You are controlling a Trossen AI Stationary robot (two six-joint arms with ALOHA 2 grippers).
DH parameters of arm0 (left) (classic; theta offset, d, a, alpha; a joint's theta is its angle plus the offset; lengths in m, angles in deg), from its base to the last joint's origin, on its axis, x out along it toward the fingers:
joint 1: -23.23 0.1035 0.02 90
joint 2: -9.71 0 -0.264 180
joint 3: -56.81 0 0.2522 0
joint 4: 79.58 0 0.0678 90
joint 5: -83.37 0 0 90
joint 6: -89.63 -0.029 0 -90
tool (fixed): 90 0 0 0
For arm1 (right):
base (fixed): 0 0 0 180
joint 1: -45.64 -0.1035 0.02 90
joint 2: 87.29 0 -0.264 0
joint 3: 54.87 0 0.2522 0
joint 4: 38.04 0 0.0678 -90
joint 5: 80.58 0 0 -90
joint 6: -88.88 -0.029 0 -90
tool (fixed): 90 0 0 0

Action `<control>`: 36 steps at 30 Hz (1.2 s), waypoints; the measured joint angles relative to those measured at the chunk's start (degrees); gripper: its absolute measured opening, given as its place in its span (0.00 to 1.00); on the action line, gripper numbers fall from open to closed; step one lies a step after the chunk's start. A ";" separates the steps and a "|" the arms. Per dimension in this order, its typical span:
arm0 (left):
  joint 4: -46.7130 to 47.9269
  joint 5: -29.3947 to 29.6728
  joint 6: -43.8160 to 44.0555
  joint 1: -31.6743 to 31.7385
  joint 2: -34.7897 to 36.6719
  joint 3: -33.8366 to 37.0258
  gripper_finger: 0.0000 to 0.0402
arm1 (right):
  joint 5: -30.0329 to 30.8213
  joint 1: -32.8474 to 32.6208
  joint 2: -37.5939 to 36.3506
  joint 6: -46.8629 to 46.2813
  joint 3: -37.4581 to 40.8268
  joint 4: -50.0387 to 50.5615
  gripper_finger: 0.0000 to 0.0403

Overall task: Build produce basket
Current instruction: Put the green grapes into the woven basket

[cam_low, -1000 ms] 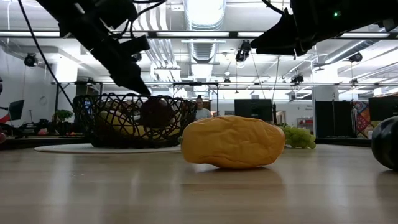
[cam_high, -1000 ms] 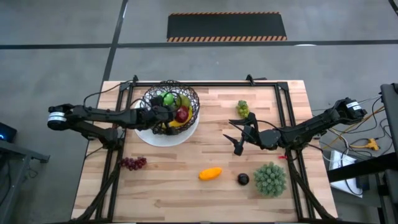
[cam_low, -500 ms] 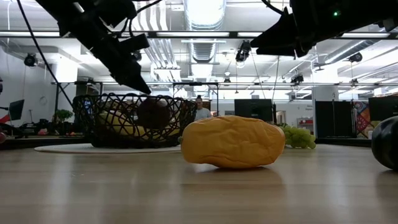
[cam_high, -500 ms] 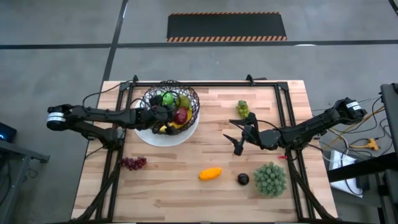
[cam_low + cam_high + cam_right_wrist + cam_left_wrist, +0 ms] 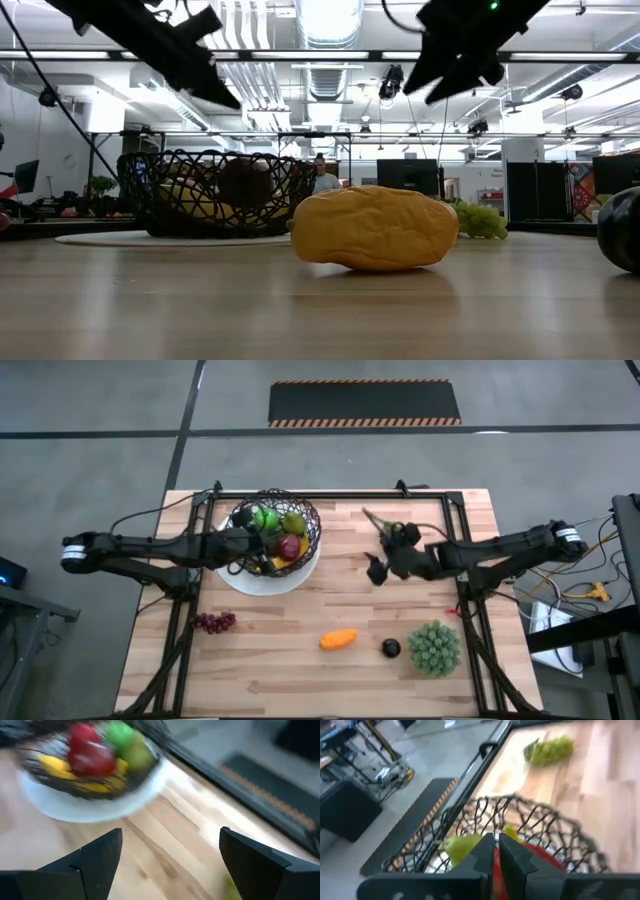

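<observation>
Left gripper (image 5: 243, 543) hovering at the near-left rim of the basket (image 5: 306, 520), fingers pressed together with nothing between them, per left wrist view. Basket sitting on the white plate (image 5: 304, 572), already holding a green apple (image 5: 267, 517), pear (image 5: 293, 523), red fruit (image 5: 291, 545) and banana (image 5: 281, 563).

Still lying loose on the table: purple grapes (image 5: 213, 622) near the front-left, orange piece (image 5: 338, 639) front-centre, dark plum (image 5: 390, 648) just right of it, green grapes (image 5: 478, 221) toward the back.

Handling guess: looking like light hollow toy produce, stiff, the orange piece wrinkle-skinned, so likely slipping under a pinch; rolling risk on the plum. Taking the orange piece across its narrow waist; taking the plum dead-centre; grape clusters bumpy, gripping around the middle of the bunch.

Right gripper (image 5: 378, 543) hanging over the green grapes at back-centre, fingers spread wide, holding nothing.

Hard to read: green grapes almost fully hidden under the right gripper from above, only showing in low and left wrist views. Right wrist view smeared. Plum cut off at the low view's edge. Spiky green ball (image 5: 434, 647) sitting front-right, not part of the set.
</observation>
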 joint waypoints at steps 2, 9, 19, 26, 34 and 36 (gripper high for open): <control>-1.17 -0.35 -0.13 -0.96 1.18 0.02 0.02 | -2.39 3.39 0.92 -3.89 -1.91 6.29 0.78; -9.06 -1.79 -4.53 -3.39 3.07 1.16 0.02 | -12.96 15.63 3.95 -7.67 -2.04 12.41 0.77; -10.21 -1.72 -5.03 -3.58 2.90 1.34 0.02 | -17.29 26.30 9.81 -7.02 -0.63 13.50 0.69; -10.16 -1.67 -5.01 -3.58 2.90 1.48 0.02 | -16.91 31.09 16.11 -4.31 -1.93 11.68 0.65; -10.15 -1.45 -5.01 -3.58 2.90 1.77 0.02 | -16.87 33.99 21.57 -3.01 -3.84 9.54 0.60; -10.16 -1.45 -5.01 -3.58 2.90 1.77 0.02 | -16.89 34.13 22.58 -2.80 -4.08 8.30 0.59</control>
